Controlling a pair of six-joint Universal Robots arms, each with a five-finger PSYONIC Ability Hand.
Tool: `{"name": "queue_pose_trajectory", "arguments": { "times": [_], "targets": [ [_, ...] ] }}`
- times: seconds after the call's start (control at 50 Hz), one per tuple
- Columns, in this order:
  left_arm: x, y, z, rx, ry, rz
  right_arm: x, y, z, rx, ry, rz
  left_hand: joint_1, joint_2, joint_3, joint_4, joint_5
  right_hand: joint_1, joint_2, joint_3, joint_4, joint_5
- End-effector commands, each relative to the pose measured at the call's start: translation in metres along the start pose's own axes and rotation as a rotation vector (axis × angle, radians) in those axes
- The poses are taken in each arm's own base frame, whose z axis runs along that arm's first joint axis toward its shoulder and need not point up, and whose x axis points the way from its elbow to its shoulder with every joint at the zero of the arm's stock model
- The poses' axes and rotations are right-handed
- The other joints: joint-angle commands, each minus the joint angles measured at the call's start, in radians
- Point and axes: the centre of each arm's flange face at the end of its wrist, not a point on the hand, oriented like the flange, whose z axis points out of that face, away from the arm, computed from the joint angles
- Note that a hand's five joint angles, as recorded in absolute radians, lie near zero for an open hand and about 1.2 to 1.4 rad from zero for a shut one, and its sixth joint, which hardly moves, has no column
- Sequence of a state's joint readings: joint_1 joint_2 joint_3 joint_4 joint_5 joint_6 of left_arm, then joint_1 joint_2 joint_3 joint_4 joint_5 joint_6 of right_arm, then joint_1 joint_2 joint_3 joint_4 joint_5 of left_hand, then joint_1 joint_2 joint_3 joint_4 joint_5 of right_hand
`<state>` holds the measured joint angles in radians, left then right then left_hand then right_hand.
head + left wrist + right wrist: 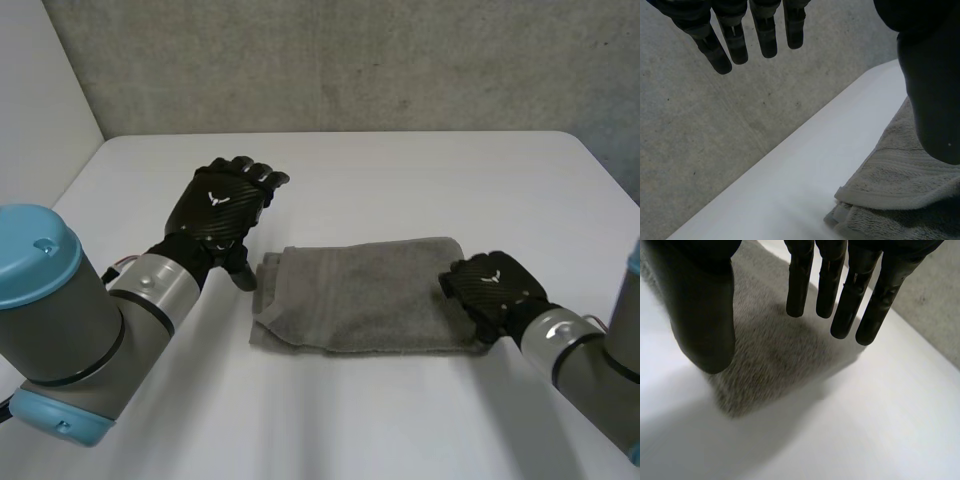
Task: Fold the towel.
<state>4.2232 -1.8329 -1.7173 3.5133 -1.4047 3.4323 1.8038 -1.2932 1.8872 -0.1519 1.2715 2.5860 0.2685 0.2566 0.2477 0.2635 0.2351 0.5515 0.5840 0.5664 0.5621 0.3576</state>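
Grey terry, the towel (360, 295) lies as a long band on the white counter (400, 170), nearer the near edge than the far one, its length running left to right. Doubled layers show at its left end, so I judge at least one fold done and a crosswise fold, short end to short end, to be the step in hand.

The left hand (222, 208) hangs raised just left of the towel's left end, apart from the cloth. Its fingers (765, 35) are straight and slightly spread, the thumb well away, holding nothing. The right hand (495, 290) sits over the towel's right end. Its fingers (799, 285) reach out straight, side by side, above the cloth's corner with the thumb apart and nothing pinched. Whether the palm touches the pile I cannot tell.

The next move likely calls for one hand to pinch all layers at a short end and carry it across while the other pins the opposite end against sliding.

No writing can be read; each hand's back bears only a small white emblem (216, 198).
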Motion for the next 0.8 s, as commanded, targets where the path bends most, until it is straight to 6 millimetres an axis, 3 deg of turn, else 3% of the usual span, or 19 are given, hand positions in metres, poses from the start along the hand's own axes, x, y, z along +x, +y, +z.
{"name": "queue_pose_trajectory", "arguments": {
  "times": [0.02, 0.34, 0.54, 0.64, 0.68, 0.72, 0.8],
  "targets": [
    [0.002, 0.0, -0.001, 0.0, 0.006, 0.001, 0.015, 0.02, -0.005, -0.023, -0.014, 0.084, -0.064, -0.052, -0.043, -0.059, -0.205, -0.044, -0.076, -0.059, -0.054, -0.024],
    [0.002, 0.003, 0.0, -0.006, 0.008, -0.002, 0.011, 0.04, 0.012, -0.043, -0.024, 0.122, -0.061, -0.049, -0.04, -0.056, -0.202, -0.003, -0.035, -0.018, -0.013, 0.017],
    [0.003, 0.004, 0.0, -0.007, 0.008, -0.001, 0.01, 0.039, 0.013, -0.037, -0.02, 0.159, -0.061, -0.049, -0.04, -0.056, -0.202, 0.018, -0.015, 0.003, 0.007, 0.037],
    [0.002, 0.004, 0.0, -0.007, 0.007, -0.001, 0.01, 0.037, 0.014, -0.026, -0.019, 0.193, -0.061, -0.049, -0.04, -0.056, -0.202, 0.344, 0.311, 0.329, 0.333, 0.363],
    [0.002, 0.003, 0.0, -0.006, 0.006, 0.0, 0.012, 0.034, 0.014, -0.012, -0.012, 0.203, -0.061, -0.049, -0.04, -0.056, -0.202, 0.703, 0.671, 0.688, 0.693, 0.723],
    [0.002, 0.003, 0.0, -0.005, 0.006, 0.0, 0.014, 0.032, 0.015, -0.005, -0.007, 0.211, -0.061, -0.049, -0.04, -0.056, -0.202, 0.836, 0.803, 0.821, 0.825, 0.855],
    [0.002, 0.002, 0.0, -0.003, 0.006, 0.0, 0.019, 0.025, 0.015, 0.014, 0.011, 0.215, -0.061, -0.049, -0.04, -0.056, -0.202, 0.845, 0.812, 0.83, 0.834, 0.864]
  ]
}}
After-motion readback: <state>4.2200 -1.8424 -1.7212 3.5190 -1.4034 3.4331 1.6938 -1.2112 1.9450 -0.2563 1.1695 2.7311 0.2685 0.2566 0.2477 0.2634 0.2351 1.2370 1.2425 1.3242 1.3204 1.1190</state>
